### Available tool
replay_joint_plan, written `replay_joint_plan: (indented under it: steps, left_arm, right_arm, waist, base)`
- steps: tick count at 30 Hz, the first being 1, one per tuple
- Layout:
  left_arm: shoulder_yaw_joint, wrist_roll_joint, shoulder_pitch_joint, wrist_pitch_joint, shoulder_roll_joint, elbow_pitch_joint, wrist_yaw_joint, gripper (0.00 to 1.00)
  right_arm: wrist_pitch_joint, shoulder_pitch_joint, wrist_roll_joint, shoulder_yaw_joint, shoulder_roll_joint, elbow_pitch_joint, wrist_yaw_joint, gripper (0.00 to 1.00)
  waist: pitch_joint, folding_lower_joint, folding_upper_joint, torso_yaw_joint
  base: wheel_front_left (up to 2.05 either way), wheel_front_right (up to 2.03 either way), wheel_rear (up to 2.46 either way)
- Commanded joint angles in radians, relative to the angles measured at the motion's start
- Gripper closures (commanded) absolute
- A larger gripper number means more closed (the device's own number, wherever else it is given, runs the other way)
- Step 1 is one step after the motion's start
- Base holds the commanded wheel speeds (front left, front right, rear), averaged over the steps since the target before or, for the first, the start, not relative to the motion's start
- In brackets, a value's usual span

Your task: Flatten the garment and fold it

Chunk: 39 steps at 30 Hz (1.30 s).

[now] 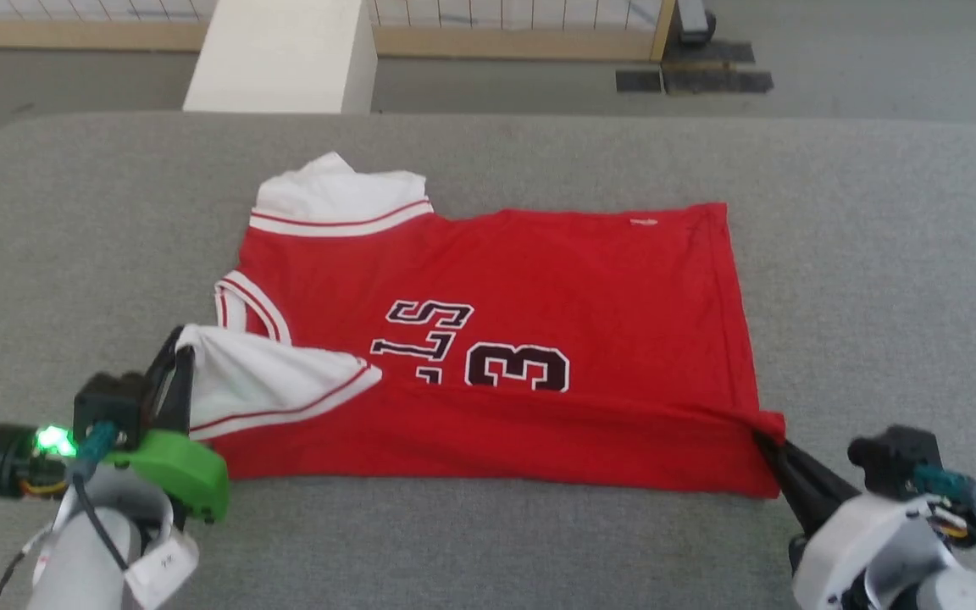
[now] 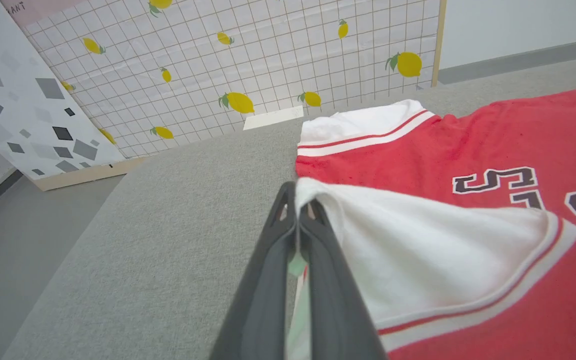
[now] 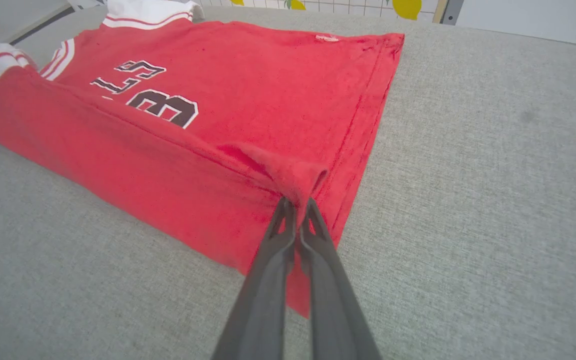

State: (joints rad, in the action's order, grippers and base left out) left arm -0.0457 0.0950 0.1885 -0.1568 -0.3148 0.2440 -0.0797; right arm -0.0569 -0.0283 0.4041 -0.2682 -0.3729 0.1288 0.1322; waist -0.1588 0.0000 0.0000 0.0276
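Garment [image 1: 539, 280] lying middle of grey table [image 1: 878, 254], mostly flattened, print facing up. Near long edge sitting doubled over lettering [image 1: 429, 326]. Left gripper [image 1: 181, 352] clenching white sleeve [image 1: 276, 381], near left; right gripper [image 1: 766, 436] clenching red hem corner [image 1: 761, 419], near right. First fold looking part-done; further folds remaining.

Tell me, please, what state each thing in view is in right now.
garment: lying on the grey surface, near edge folded over its lettering.
left gripper: shut on the garment's white sleeve.
right gripper: shut on the garment's red hem corner.
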Motion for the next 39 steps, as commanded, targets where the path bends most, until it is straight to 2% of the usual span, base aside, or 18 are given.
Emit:
replay_joint_plan:
  steps: [1,12,21,22,23,24,25,31,36,39]
  left_arm:
    - [-0.004,-0.004,0.041,-0.011,-0.009,0.035,-0.006,1.00]
    - [-0.047,-0.011,0.208,-0.067,0.003,0.354,-0.013,1.00]
    - [-0.089,-0.001,0.270,-0.097,0.030,0.570,-0.030,1.00]
    - [-0.090,0.002,0.272,-0.100,0.034,0.584,-0.030,1.00]
    - [-0.089,0.005,0.272,-0.101,0.035,0.592,-0.030,0.60]
    - [-0.089,0.003,0.271,-0.103,0.033,0.594,-0.025,0.00]
    - [-0.087,0.003,0.268,-0.104,0.032,0.590,-0.020,0.00]
    - [-0.053,0.021,0.218,-0.105,0.011,0.468,-0.016,0.00]
    - [-0.062,0.029,0.194,-0.099,-0.026,0.378,-0.031,0.00]
    - [-0.076,0.055,0.194,-0.025,-0.048,0.346,-0.041,0.00]
  right_arm:
    - [-0.002,-0.039,-0.002,-0.008,0.003,0.012,-0.002,1.00]
    - [-0.022,-0.211,0.012,-0.074,-0.004,0.183,-0.002,1.00]
    - [-0.001,-0.249,0.035,-0.117,0.001,0.249,-0.002,1.00]
    - [0.004,-0.247,0.038,-0.120,0.001,0.249,-0.002,0.86]
    - [0.008,-0.245,0.039,-0.123,0.001,0.247,-0.002,0.65]
    - [0.015,-0.242,0.037,-0.124,0.000,0.244,-0.002,0.34]
    - [0.022,-0.239,0.032,-0.124,-0.002,0.240,-0.002,0.00]
    - [0.073,-0.198,0.006,-0.072,0.012,0.210,-0.002,0.00]
    - [0.074,-0.143,-0.015,-0.030,0.031,0.177,-0.002,0.00]
    - [0.066,-0.119,-0.026,-0.015,0.043,0.159,-0.002,0.00]
  waist:
    - [-0.046,0.0000,0.0000,-0.015]
    - [-0.150,0.0000,0.0000,-0.024]
    - [-0.155,0.0000,0.0000,-0.020]
    - [-0.145,0.0000,0.0000,-0.019]
    - [-0.136,0.0000,0.0000,-0.018]
    - [-0.122,0.0000,0.0000,-0.018]
    - [-0.110,0.0000,0.0000,-0.018]
    - [-0.025,0.0000,0.0000,-0.005]
    - [0.025,0.0000,0.0000,0.012]
    - [0.042,0.0000,0.0000,0.018]
  base:
    - [0.00,0.00,0.00]
    - [0.00,0.00,0.00]
    - [0.00,0.00,0.00]
    - [0.00,0.00,0.00]
    - [0.00,0.00,0.00]
    - [0.00,0.00,0.00]
    - [0.00,0.00,0.00]
    - [0.00,0.00,0.00]
    - [0.00,0.00,0.00]
    - [0.00,0.00,0.00]
